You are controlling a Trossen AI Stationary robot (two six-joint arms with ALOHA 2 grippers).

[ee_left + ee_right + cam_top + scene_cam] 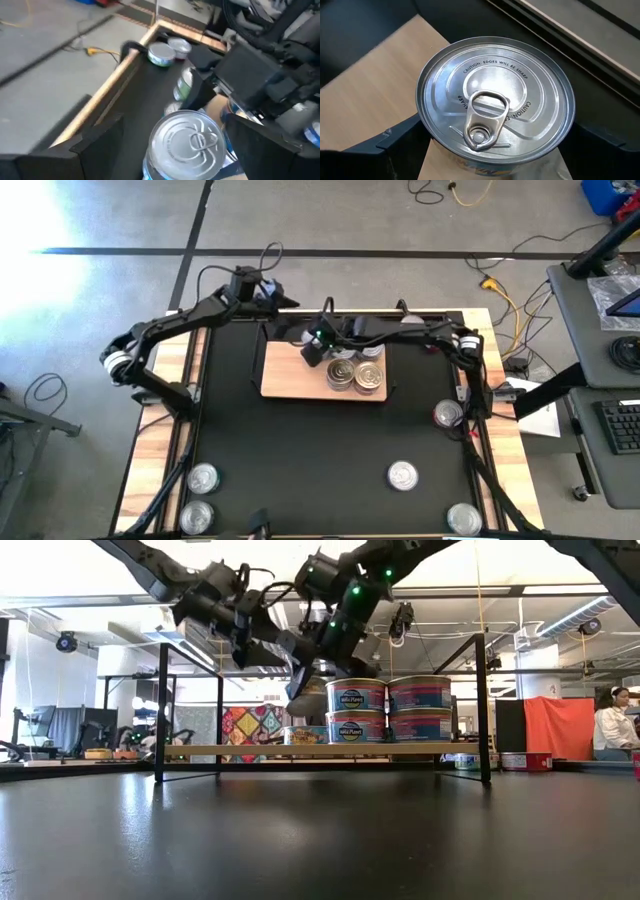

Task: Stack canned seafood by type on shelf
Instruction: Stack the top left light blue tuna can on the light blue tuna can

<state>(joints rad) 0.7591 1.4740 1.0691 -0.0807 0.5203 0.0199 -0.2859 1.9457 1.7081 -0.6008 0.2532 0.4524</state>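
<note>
Right gripper (pixel 495 142): hung over the left part of the shelf, fingers spread wide and closed on the silver pull-tab tin (pixel 495 100), one dark finger at each side of it.
Silver pull-tab tin: sat raised above the board (a lower tin (pixel 305 735) stood on the board beneath it in the low view).
Left gripper (pixel 185 142): hovered by the shelf's far left corner, fingers wide open and empty, the blue-sided silver tin (pixel 189 142) beyond their tips.
Shelf (pixel 290 382): flat light-wood board with thin black frame ends, lay at the far middle of the large black mat (pixel 300 445).
Stacked tins (pixel 388 710): stood on the board's middle as two touching columns, two high each, blue and reddish labels.
Loose tins: rested on the mat's near edge, well apart, silver tops up (pixel 402 474); one reddish tin (pixel 447 414) lay at the right side.
</note>
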